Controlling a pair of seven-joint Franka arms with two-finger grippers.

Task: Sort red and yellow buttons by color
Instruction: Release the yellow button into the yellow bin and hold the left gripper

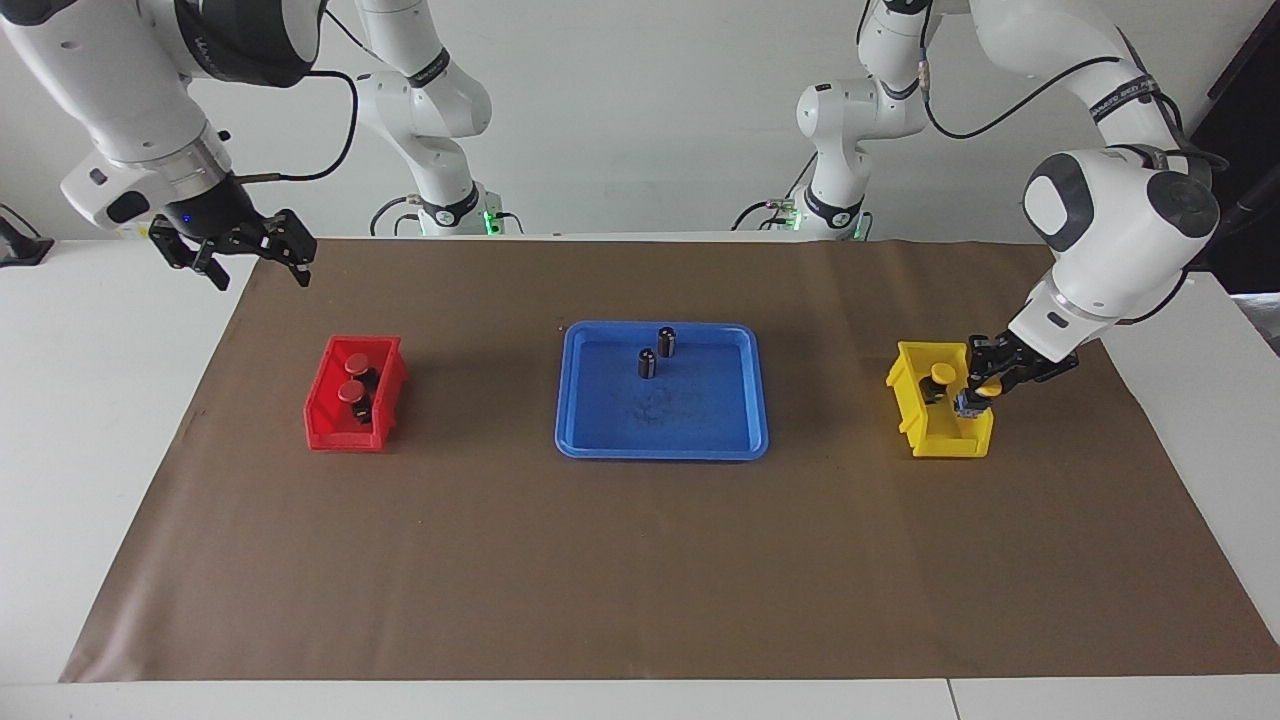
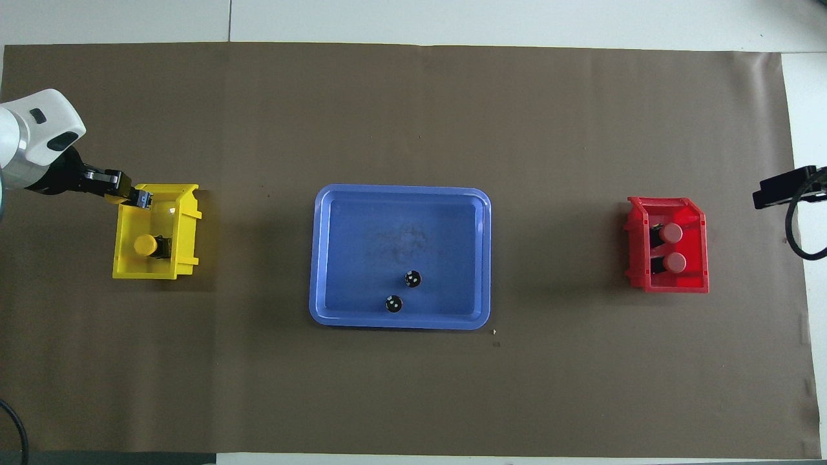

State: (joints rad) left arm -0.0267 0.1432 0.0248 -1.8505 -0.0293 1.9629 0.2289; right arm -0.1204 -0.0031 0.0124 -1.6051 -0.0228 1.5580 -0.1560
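The left arm bends down from its raised elbow with the wrist slanting toward the yellow bin (image 1: 940, 420), and the left end effector (image 1: 972, 398) (image 2: 139, 197) hangs over that bin's edge, clenched on a yellow button (image 1: 990, 388) (its cap peeks out between the links). A second yellow button (image 1: 941, 374) (image 2: 145, 245) lies inside the yellow bin. The right arm waits, its right end effector (image 1: 250, 255) released and raised over the worktop's (image 1: 100, 420) edge, toward the right arm's end from the yellow bin. Two red buttons (image 1: 352, 378) (image 2: 673, 247) sit in the red bin (image 1: 330, 425) (image 2: 669, 284). The blue tray (image 1: 660, 445) (image 2: 400, 320), between the two bins, holds two dark cylinders (image 1: 656, 353) (image 2: 403, 291).
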